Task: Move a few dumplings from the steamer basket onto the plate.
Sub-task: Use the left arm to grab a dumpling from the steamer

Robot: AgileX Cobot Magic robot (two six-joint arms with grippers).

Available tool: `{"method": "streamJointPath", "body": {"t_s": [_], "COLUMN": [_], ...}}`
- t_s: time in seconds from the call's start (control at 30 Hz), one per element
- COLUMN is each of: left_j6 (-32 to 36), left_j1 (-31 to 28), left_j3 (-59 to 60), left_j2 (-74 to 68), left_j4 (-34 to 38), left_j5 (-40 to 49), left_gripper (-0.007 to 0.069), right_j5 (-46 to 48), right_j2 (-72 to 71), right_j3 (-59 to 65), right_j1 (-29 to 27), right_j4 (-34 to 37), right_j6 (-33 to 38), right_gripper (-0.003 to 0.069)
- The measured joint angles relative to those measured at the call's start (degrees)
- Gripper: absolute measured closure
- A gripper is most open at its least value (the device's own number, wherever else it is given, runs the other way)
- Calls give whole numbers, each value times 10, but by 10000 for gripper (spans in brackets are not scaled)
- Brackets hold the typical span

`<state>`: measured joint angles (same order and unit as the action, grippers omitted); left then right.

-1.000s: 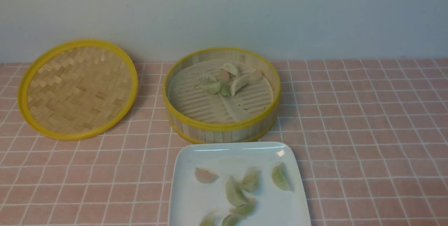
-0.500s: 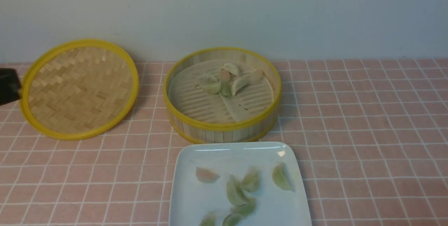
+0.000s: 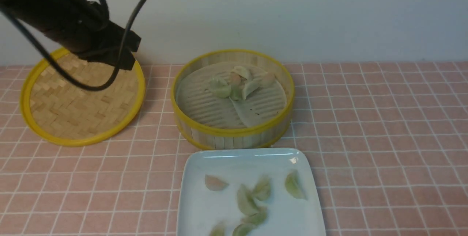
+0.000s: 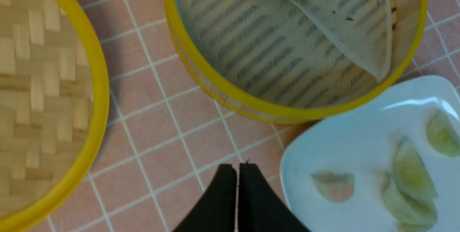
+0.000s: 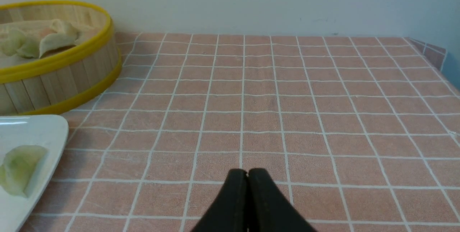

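Observation:
The steamer basket (image 3: pixel 234 132) stands mid-table with several pale green and pinkish dumplings (image 3: pixel 234 82) bunched at its back on a liner sheet. The white plate (image 3: pixel 234 161) lies just in front of it with several dumplings (image 3: pixel 248 199) on it. My left gripper (image 3: pixel 126 57) hangs high over the right side of the lid, left of the basket. In the left wrist view its tips (image 4: pixel 237 167) are shut and empty, with the basket (image 4: pixel 251 102) and plate (image 4: pixel 359 138) below. My right gripper (image 5: pixel 247 171) is shut and empty, low over the cloth right of the plate (image 5: pixel 32 128); it is out of the front view.
The flat woven yellow-rimmed lid (image 3: pixel 80 101) lies at the left, partly under the left arm and its cable (image 3: pixel 91 86). A loose flap of liner (image 3: pixel 252 113) lies folded on the basket floor. The pink checked cloth ends at the table's far right corner (image 5: pixel 442 56). A wall runs behind.
My left arm has come in from the left edge and now reaches high over the lid towards the basket. The dumplings, the basket and the plate have not moved.

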<state>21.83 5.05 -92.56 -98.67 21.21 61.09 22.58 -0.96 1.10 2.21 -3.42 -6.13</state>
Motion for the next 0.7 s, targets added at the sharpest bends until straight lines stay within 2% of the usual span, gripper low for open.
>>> {"method": "streamJointPath", "body": {"t_s": [0.07, 0.3, 0.53, 0.7], "left_j6": [27, 45, 22, 17], "left_j1": [27, 101, 141, 149], "left_j3": [-62, -271, -490, -532], "left_j2": [-63, -248, -408, -461], "left_j4": [-2, -31, -120, -129], "left_j5": [3, 70, 94, 96], "left_gripper": [631, 631, 625, 523], "right_j5": [0, 0, 0, -1], "right_j2": [0, 0, 0, 0], "right_j3": [0, 0, 0, 0], "right_j1": [0, 0, 0, 0], "right_j4": [0, 0, 0, 0], "right_j6": [0, 0, 0, 0], "right_gripper": [673, 673, 673, 673]}}
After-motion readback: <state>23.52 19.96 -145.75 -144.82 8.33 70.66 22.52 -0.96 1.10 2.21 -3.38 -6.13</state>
